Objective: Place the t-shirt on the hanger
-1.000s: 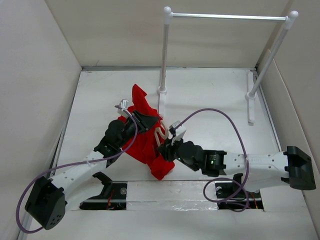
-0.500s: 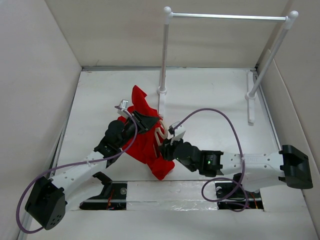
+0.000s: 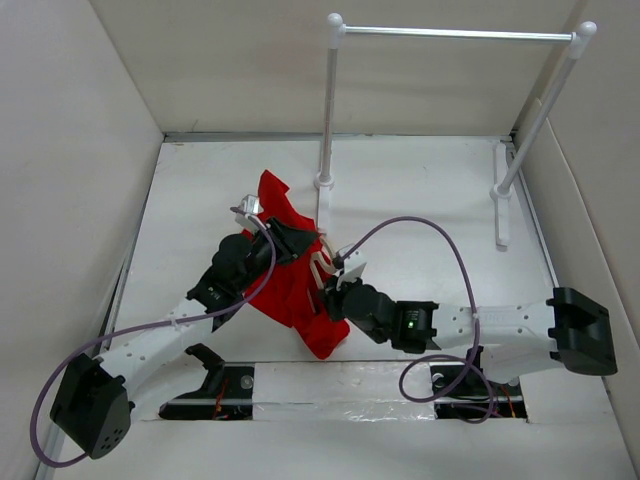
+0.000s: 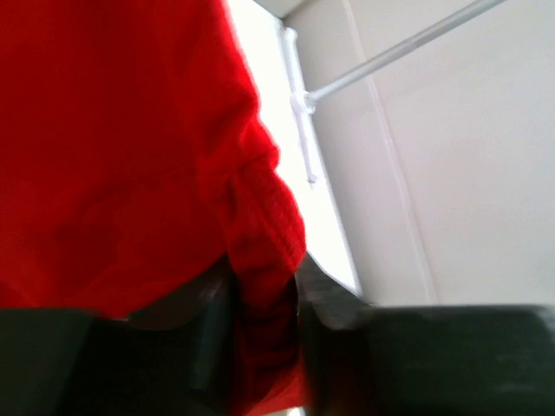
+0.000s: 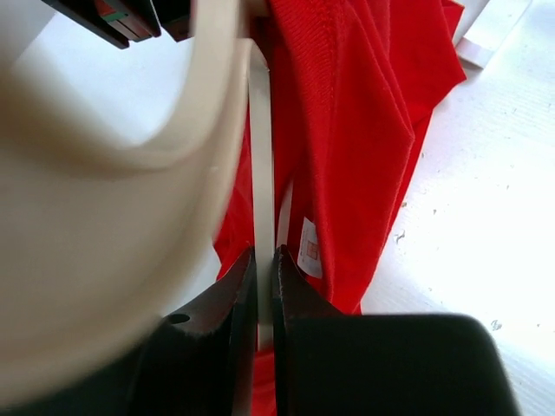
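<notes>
Over the last second the right gripper [image 3: 332, 287] has slid left, closing on the hanger [image 3: 321, 268]. Over the middle of the worktop [image 3: 430, 200] the t-shirt [image 3: 285, 290] is bunched between the two grippers, lifted, I judge, so its opening can be worked. The left gripper [image 4: 264, 303] has its jaws clenched on a red fold, holding it up. The right jaws pinch the hanger's thin bar beside the white tag [image 5: 308, 247], likely to feed a shoulder inside.

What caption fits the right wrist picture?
Right gripper clamps the cream hanger beside the red t-shirt.
</notes>
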`<state>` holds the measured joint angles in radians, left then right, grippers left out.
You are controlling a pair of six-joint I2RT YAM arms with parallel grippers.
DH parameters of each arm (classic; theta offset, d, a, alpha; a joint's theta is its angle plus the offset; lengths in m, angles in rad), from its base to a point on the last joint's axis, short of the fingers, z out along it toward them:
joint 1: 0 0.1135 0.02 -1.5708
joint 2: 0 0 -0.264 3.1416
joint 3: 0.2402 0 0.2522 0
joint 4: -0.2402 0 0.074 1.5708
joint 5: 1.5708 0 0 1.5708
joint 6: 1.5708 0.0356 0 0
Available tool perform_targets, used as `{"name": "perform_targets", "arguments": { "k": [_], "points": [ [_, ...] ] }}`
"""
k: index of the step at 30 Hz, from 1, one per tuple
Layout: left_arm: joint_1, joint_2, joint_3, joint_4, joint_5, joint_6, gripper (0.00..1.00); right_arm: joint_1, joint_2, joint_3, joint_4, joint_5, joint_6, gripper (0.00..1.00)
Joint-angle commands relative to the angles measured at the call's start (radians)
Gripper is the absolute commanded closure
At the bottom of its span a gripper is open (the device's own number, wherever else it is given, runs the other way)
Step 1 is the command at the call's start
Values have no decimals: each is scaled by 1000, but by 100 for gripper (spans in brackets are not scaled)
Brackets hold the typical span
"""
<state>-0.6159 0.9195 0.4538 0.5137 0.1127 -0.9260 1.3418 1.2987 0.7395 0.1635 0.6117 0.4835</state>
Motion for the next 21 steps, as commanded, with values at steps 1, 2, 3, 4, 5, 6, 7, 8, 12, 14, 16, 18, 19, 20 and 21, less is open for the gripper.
{"name": "perform_targets", "arguments": {
  "k": [1,2,3,4,5,6,7,8,12,14,16,18,19,20,21],
  "points": [
    [-8,2,130,-130,-86,162,68,-9,-71,20,51,63,-13,100],
    [-8,8,169,-154,-102,183,57,-9,-81,20,27,60,-13,100],
    [-8,13,181,-177,-163,202,41,-9,-90,18,18,60,-10,100],
    [-8,16,195,-187,-177,226,35,-9,-105,20,5,56,-8,100],
    [-8,16,222,-195,-192,234,32,-9,-111,18,-13,54,-6,100],
    [-8,16,235,-198,-206,243,29,-9,-116,17,-21,51,0,100],
    [-8,10,259,-208,-238,256,28,-9,-125,12,-33,48,4,100],
    [-8,9,272,-214,-255,265,27,-9,-131,9,-39,46,6,100],
    [-8,-13,321,-236,-358,303,23,-9,-163,-9,-65,43,21,100],
    [17,-7,353,-253,-410,317,22,-9,-189,-26,-62,34,24,100],
    [139,8,364,-242,-296,294,22,-9,-211,-38,-64,16,24,100],
    [238,24,335,-189,-173,216,24,-9,-237,-52,-70,10,26,100],
    [331,51,321,-123,-18,184,24,-9,-248,-57,-73,2,27,100],
    [375,68,304,-92,48,150,25,-9,-256,-60,-81,0,30,100],
    [407,91,298,-64,100,98,26,-9,-274,-71,-84,-3,32,100]
  ]
}}
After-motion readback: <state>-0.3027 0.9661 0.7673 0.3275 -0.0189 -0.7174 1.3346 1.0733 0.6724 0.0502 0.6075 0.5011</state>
